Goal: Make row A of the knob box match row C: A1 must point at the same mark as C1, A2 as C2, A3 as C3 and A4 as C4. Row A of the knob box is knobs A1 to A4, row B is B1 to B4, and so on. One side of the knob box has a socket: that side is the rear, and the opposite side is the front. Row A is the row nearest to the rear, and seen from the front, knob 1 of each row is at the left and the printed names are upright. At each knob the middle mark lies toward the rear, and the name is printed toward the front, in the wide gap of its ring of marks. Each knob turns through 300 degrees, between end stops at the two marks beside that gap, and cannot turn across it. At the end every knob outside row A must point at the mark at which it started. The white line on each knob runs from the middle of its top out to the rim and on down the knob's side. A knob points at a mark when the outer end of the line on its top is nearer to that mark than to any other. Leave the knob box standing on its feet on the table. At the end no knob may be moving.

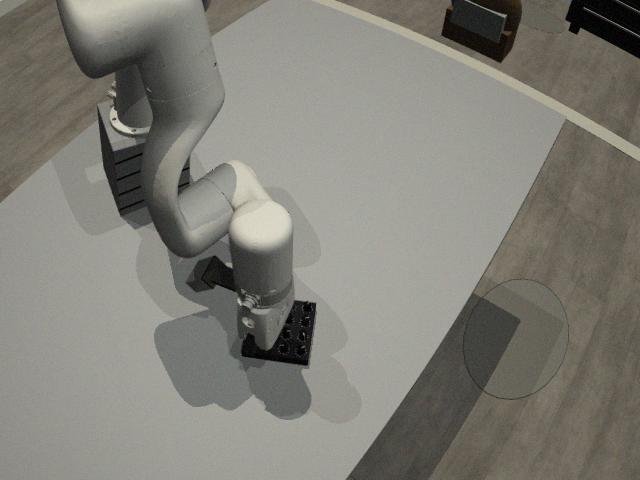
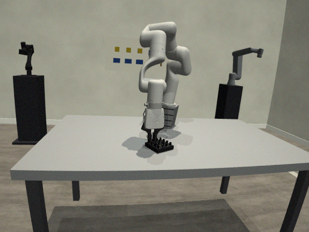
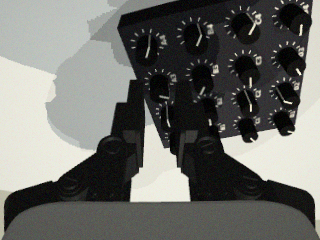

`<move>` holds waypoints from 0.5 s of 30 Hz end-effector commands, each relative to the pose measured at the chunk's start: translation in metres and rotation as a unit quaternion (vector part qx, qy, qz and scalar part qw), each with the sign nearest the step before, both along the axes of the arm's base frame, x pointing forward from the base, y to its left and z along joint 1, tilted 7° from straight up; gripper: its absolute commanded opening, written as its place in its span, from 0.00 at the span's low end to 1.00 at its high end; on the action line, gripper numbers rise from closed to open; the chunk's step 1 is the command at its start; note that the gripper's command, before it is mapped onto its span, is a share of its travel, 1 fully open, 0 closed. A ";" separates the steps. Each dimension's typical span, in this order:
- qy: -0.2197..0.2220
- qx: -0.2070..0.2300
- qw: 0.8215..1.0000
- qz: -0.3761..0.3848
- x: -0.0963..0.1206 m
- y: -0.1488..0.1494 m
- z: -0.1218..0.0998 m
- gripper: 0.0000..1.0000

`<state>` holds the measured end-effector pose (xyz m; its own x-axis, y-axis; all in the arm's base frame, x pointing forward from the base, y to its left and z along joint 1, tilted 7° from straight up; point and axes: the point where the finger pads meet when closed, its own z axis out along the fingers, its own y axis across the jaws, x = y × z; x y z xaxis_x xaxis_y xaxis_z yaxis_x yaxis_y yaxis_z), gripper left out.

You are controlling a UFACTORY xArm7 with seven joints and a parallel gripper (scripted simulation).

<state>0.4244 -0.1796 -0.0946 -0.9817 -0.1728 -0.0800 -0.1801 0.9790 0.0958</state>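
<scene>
The black knob box (image 1: 273,357) (image 2: 159,150) (image 3: 222,54) stands on the table. My gripper (image 2: 152,141) (image 3: 159,99) points down at it, fingers parted and holding nothing. In the wrist view, knob A3 (image 3: 159,89) shows between the fingertips, no contact visible; its line points right, toward the front. A4 (image 3: 145,56) points up in that view. A2 (image 3: 166,120) shows lower between the fingers, line up and slightly left; A1 is mostly hidden by the right finger. C4 (image 3: 244,31) points up-right, C3 (image 3: 245,73) down, C2 (image 3: 245,106) up, C1 (image 3: 247,134) right and slightly down.
In the wrist view, row B runs beside row A, with B3 (image 3: 202,80) just right of the right fingertip and B2 and B1 partly hidden by that finger. Row D, with D3 (image 3: 290,63), is at the right. The arm covers part of the box in the top view.
</scene>
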 end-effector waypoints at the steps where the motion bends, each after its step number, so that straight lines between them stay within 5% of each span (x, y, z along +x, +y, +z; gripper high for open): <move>1: -0.002 -0.001 1.000 0.000 0.001 -0.001 0.001 0.19; 15: -0.002 -0.001 1.000 0.000 0.002 0.000 -0.005 0.19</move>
